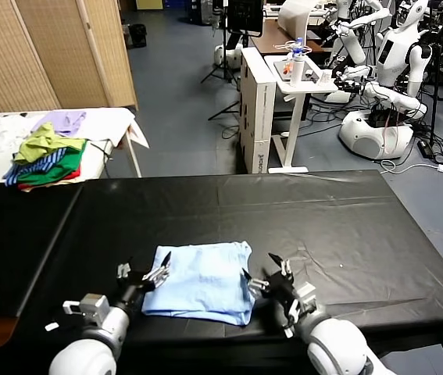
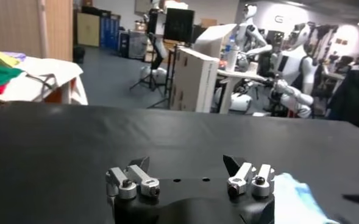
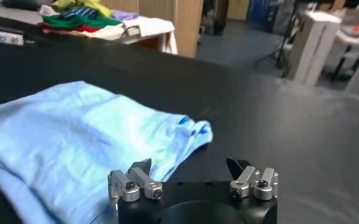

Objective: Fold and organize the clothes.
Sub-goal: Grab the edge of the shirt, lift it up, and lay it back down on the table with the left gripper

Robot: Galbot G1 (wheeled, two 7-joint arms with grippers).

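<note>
Seen at far left on a white side table (image 1: 116, 125): a heap of green, yellow and striped garments (image 1: 48, 160), partly cut off in both wrist views. Left claw (image 1: 144, 275) spread open, empty, just beside the left edge of the light blue T-shirt (image 1: 202, 281). Lay folded flat on the black bench (image 1: 299, 211), near its front edge; lettering not visible. Right claw (image 1: 267, 271) likewise open, empty, at the shirt's right edge; contact hard to judge.

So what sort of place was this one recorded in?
Most likely a robotics lab or test hall: white humanoid robots stand in the background, camera tripods and floor cables surround them, and a light blue T-shirt lies on a black-covered table.
</note>
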